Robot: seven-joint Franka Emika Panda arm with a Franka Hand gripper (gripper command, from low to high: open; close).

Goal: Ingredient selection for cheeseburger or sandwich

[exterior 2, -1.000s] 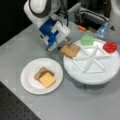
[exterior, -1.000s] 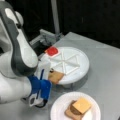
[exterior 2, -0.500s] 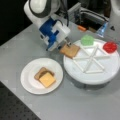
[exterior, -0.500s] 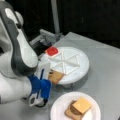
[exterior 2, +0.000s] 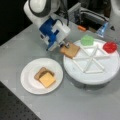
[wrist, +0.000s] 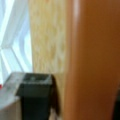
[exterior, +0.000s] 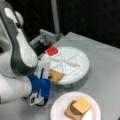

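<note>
A tan toast slice [exterior: 57,76] [exterior 2: 71,49] hangs over the edge of the white divided tray [exterior: 82,63] [exterior 2: 100,73], slightly tilted. My gripper [exterior: 49,76] [exterior 2: 65,45] is closing on its outer edge. In the wrist view the toast slice [wrist: 47,37] fills the frame beside a black fingertip [wrist: 35,92]. On the white round plate [exterior: 57,111] [exterior 2: 27,81] lies a stack: a toast slice [exterior 2: 40,72], a dark brown patty [exterior: 72,108], and a yellow-orange cheese square [exterior: 82,105] [exterior 2: 47,80] on top.
A red disc [exterior: 52,51] [exterior 2: 110,47] and a green leaf piece [exterior 2: 87,40] sit on the tray's rim. Metal fixtures [exterior: 47,37] [exterior 2: 90,17] stand behind the tray. The arm's white body [exterior: 17,60] fills a front view's left.
</note>
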